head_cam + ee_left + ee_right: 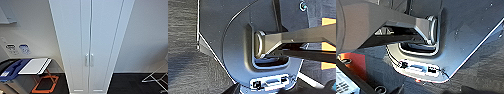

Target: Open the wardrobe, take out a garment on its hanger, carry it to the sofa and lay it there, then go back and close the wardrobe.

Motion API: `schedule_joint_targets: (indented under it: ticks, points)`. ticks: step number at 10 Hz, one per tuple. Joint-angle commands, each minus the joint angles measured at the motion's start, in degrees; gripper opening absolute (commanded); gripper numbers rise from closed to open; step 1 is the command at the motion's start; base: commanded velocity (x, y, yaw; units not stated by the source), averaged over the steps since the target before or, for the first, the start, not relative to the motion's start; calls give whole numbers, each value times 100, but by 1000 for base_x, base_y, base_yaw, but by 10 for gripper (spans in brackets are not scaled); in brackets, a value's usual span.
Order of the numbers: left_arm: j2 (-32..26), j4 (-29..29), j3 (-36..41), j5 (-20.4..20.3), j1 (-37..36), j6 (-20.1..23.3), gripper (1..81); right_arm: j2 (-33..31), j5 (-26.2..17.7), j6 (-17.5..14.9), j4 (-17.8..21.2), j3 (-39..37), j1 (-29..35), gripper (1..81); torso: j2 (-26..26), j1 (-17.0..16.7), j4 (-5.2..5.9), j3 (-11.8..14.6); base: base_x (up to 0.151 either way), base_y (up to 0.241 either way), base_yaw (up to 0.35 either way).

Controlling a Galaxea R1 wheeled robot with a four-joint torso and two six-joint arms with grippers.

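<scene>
The wardrobe (90,42) stands straight ahead in the head view, tall, narrow and white. Both full-height doors are closed, and the two small white vertical handles (89,60) sit side by side at mid-height. The garment, the hanger and the sofa are hidden from these views. Both wrist views look down past the robot's own dark base plate onto dark carpet (185,50).
A blue-lidded bin and a white-topped stool with an orange frame (46,83) beneath stand to the wardrobe's left against the white wall. A white metal rack (156,77) stands at the right edge on the dark floor. Wall signs (17,48) sit at the left.
</scene>
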Motion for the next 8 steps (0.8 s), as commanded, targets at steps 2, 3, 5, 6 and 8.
schedule_joint_targets:
  ticks: [2, 3, 5, 6, 8]
  points:
    - [-34, 83, 44, 311, -130, 32, 811, -7, -301, -17, -66, 45, 154, 811, 2, 8, 0, 0, 87, 0, 0]
    - [-25, 83, 44, 302, -130, 32, 811, -7, -301, -17, -66, 45, 154, 811, 2, 8, 0, 0, 87, 0, 0]
    - [-25, 83, 44, 302, -130, 32, 811, -7, -284, -17, -66, 45, 162, 811, 2, 6, 0, 0, 88, 0, 0]
    - [-25, 83, 44, 311, -130, 32, 811, -7, -266, -17, -66, 27, 154, 811, 4, 10, 0, -2, 89, 0, 0]
    - [-25, 83, 44, 311, -130, 32, 811, -7, -257, -17, -66, 1, 145, 811, 4, 10, 0, 0, 89, 0, 0]
